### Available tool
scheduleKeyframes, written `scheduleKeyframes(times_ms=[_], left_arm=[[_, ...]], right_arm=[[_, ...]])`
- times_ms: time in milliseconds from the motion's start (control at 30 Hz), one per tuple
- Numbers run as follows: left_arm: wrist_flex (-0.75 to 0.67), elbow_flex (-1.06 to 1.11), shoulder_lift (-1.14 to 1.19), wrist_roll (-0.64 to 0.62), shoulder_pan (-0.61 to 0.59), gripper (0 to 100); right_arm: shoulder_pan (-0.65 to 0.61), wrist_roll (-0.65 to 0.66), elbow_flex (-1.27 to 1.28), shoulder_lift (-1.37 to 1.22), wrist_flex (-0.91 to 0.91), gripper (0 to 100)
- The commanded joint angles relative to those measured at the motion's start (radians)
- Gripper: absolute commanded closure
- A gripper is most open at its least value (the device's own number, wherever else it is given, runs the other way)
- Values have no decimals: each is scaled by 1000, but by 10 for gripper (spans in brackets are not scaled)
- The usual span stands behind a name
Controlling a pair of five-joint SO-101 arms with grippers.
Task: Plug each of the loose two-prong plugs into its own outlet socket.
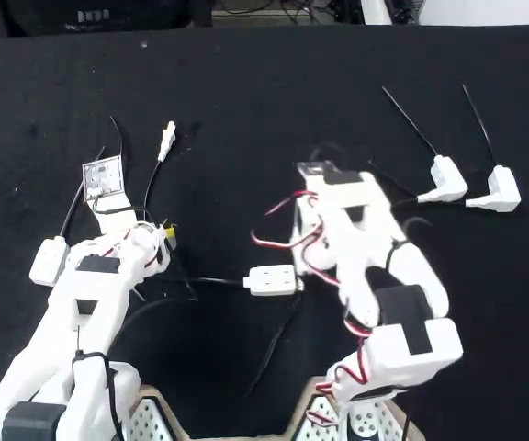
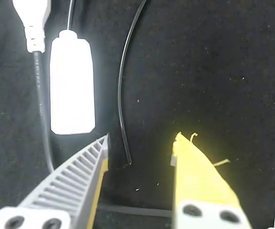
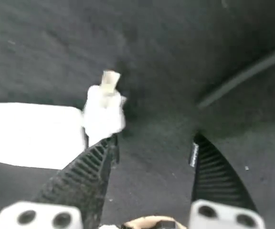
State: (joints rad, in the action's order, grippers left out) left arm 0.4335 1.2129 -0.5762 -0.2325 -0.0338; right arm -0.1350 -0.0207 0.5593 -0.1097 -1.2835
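Note:
My left gripper (image 2: pixel 140 145) is open just above the black cloth, one finger grey and one yellow (image 2: pixel 195 171). A white rectangular block (image 2: pixel 72 86) lies just beyond the grey finger, and a thin black wire (image 2: pixel 123 95) runs between the fingertips. From above, this gripper (image 1: pixel 159 241) sits left of the white outlet socket (image 1: pixel 271 279). My right gripper (image 3: pixel 152 148) is open too. A small white plug (image 3: pixel 104 112) with a brass prong lies by one fingertip, next to a white block (image 3: pixel 32 136). Two angled white plugs (image 1: pixel 444 179) (image 1: pixel 499 191) lie loose at the right.
A slim white plug (image 1: pixel 165 140) with a wire lies at the upper left, near a square grey plate (image 1: pixel 102 175). Another white block (image 1: pixel 49 260) lies beside the left arm. Black wires cross the cloth around the outlet. The far edge of the table is open.

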Motion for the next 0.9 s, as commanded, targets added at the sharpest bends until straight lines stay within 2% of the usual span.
scheduleKeyframes(times_ms=[0, 267, 500, 633, 767, 867], left_arm=[[-18, -7, -28, -2, -8, 787], [-18, -5, -28, -2, -8, 787], [-18, -7, -26, -2, -8, 787], [-18, -8, -25, -2, -8, 787], [-18, -5, -26, -2, -8, 787], [-18, -5, -28, -2, -8, 787]], right_arm=[[-69, -11, -71, -2, 23, 766], [-71, -3, -88, 8, 23, 766], [-101, 0, -84, 147, 34, 799], [-166, -52, 25, 145, 196, 800], [-172, -61, 143, 145, 374, 800], [-169, -61, 196, 153, 417, 801]])
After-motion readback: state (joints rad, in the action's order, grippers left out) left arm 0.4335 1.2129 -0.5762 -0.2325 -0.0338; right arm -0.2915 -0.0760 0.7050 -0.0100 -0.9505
